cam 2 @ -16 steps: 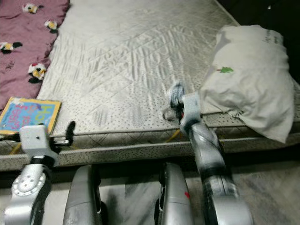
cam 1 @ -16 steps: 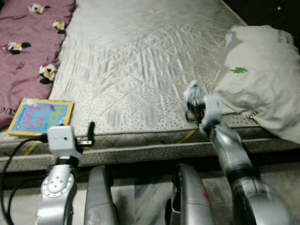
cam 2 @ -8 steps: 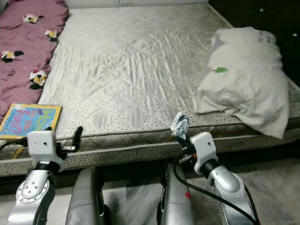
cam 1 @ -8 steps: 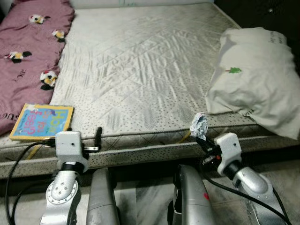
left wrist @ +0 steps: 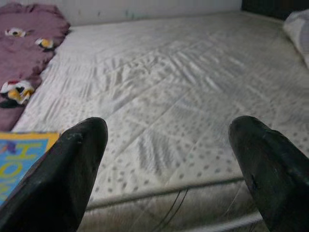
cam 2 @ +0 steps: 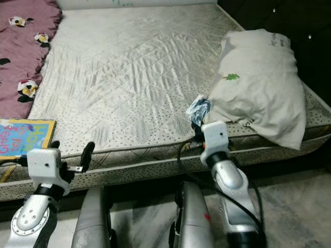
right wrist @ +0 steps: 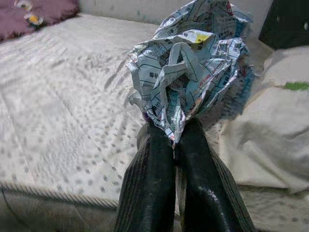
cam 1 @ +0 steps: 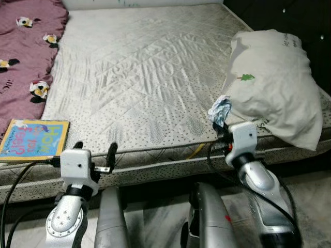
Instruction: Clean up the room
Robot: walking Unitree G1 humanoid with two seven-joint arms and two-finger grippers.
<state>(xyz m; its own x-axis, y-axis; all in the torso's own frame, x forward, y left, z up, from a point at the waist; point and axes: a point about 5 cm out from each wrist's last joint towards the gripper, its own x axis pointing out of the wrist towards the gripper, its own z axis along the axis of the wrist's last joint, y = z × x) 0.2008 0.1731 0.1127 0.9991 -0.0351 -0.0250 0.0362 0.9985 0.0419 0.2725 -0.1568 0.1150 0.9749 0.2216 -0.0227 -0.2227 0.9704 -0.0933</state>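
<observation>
My right gripper (cam 1: 221,120) is shut on a crumpled ball of printed paper (cam 1: 220,109), held up at the near edge of the mattress (cam 1: 139,77), close to the white pillow (cam 1: 271,88). In the right wrist view the paper ball (right wrist: 188,63) bulges above the two pressed-together black fingers (right wrist: 154,183). My left gripper (cam 1: 94,151) stands open at the mattress's near edge with nothing between its fingers (left wrist: 67,174), beside a colourful children's book (cam 1: 32,138) lying at the near left corner.
A maroon blanket with cartoon prints (cam 1: 23,46) covers the mattress's left side. The pillow overhangs the right edge. My two silver legs (cam 1: 111,222) stand on the grey floor just before the bed frame.
The right gripper has risen from below the mattress edge and now holds the paper ball higher, next to the pillow. The camera shifted slightly rightward. The left arm moved a little, mostly level.
</observation>
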